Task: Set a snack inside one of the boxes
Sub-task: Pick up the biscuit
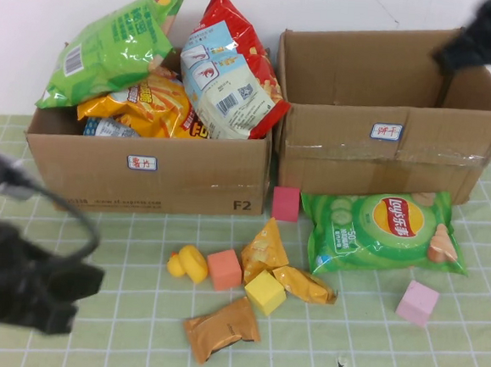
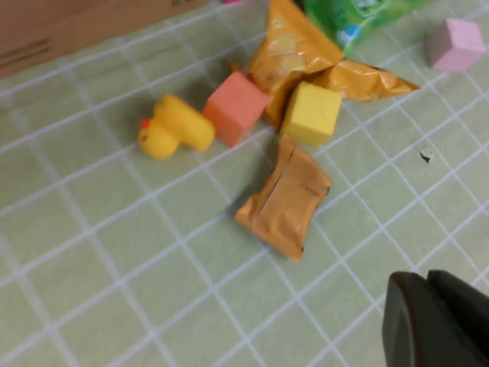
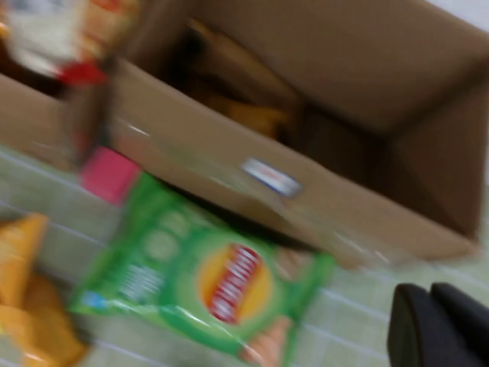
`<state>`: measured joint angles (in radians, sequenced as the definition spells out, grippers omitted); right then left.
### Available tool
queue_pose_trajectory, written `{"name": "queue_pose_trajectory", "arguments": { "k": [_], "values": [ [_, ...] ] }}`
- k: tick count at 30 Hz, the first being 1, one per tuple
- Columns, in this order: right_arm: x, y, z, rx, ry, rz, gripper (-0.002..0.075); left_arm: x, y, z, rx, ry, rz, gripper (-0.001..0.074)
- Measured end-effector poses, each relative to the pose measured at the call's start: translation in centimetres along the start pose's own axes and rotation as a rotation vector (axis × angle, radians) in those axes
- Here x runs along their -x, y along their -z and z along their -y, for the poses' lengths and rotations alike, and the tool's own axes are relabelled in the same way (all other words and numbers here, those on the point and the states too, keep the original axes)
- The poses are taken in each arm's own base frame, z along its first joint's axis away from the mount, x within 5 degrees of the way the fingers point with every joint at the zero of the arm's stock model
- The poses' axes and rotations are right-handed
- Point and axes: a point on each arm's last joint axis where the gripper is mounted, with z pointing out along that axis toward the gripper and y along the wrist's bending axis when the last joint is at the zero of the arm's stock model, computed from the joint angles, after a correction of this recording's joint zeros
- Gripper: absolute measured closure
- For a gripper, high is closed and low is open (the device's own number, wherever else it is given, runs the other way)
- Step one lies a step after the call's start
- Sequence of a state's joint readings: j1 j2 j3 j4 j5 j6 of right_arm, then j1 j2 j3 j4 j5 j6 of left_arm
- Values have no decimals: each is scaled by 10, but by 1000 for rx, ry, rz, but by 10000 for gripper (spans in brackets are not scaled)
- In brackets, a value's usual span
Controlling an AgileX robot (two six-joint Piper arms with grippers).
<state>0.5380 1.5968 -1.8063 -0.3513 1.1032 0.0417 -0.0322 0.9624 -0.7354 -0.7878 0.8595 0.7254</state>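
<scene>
Lying flat on the green checked surface [image 1: 132, 328] in the lower right of the high view is a green bag of chips [image 1: 381, 230], just in front of the right box [image 1: 383, 165]. That box is open and looks mostly bare inside. A dark pink block [image 1: 286, 203] sits just beside the bag's left end, near the gap between the two boxes.

More snacks lie in a small heap at the lower middle. A brown snack packet [image 1: 222, 327] lies closest to the bottom edge. Two orange snack bags [image 1: 266, 250] sit above it, touching a yellow block [image 1: 266, 291]. An orange block [image 1: 224, 269] and a yellow toy duck [image 1: 189, 263] sit side by side to their left. A light pink block [image 1: 417, 302] rests well apart at the lower right.

The left box [image 1: 144, 171] in the upper left is stuffed with snack bags that stick out over its rim.

The left pincer [image 1: 46, 291] hangs at the lower left edge, above the surface and touching nothing; its fingers are together. The right pincer [image 1: 487, 37] hangs at the upper right corner, over the back of the right box; its fingers are together too.
</scene>
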Motion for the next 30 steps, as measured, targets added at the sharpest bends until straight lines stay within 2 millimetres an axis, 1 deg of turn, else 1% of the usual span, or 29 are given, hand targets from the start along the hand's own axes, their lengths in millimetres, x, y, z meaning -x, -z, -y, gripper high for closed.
{"name": "queue_pose_trajectory", "arguments": {
  "k": [3, 5, 6, 8, 9, 10, 12, 13, 15, 18, 21, 23, 24, 26, 30],
  "values": [
    [-27, 6, 8, -53, -30, 4, 716, 15, -21, -5, -33, -40, -42, 737],
    [-48, 6, 7, -64, -50, -7, 716, 20, -39, -3, -45, -88, -90, 737],
    [-57, 10, 7, -63, -61, -4, 716, 21, -50, -2, -51, -117, -125, 737],
    [-77, 10, 4, -56, -87, -10, 716, 19, -73, 2, -62, -169, -205, 737],
    [-91, 8, 2, -53, -97, -23, 716, 18, -85, 5, -68, -197, -249, 737],
    [-99, 10, 1, -48, -115, -15, 716, 16, -97, 7, -72, -222, -295, 736],
    [-121, 10, -2, -40, -143, -24, 716, 13, -118, 11, -76, -274, -371, 715],
    [-130, 10, -3, -38, -157, -28, 717, 12, -127, 15, -82, -299, -396, 693],
    [-152, 12, -5, -35, -187, -41, 717, 10, -147, 18, -86, -336, -444, 600],
    [-183, 15, -8, -34, -228, -63, 717, 8, -171, 22, -94, -368, -485, 388],
    [-208, 23, -8, -36, -290, -54, 717, 7, -195, 22, -83, -399, -515, 213],
    [-225, 29, -8, -36, -330, -38, 717, 9, -208, 19, -60, -408, -527, 161],
    [-232, 31, -8, -36, -346, -34, 717, 10, -214, 18, -48, -401, -534, 147],
    [-245, 38, -7, -38, -382, -15, 717, 12, -225, 14, -28, -395, -540, 134],
    [-264, 53, -3, -48, -439, 13, 717, 12, -247, 8, -14, -403, -565, 127]
  ]
}}
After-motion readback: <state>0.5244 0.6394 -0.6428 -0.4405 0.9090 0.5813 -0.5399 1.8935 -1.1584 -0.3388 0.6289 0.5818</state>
